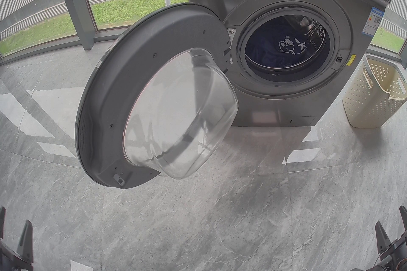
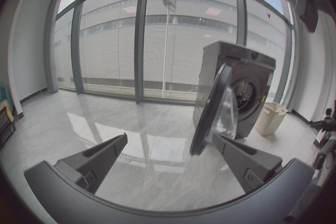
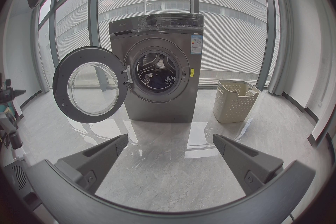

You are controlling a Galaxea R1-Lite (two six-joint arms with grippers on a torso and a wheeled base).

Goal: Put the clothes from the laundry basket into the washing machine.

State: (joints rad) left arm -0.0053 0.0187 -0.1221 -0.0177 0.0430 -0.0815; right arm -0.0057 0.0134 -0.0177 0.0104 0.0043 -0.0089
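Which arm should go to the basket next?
Probably the right. The basket stands right of the washer, on the side of the right gripper, while the open door juts out before the left gripper. Both grippers are open.

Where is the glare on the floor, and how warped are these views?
Head view: bright window patches on the glossy floor before the washing machine, whose edges bow. Right wrist view: fisheye with dark corners, floor mirroring the machine. Left wrist view: window frames curve; bright patches on the floor.
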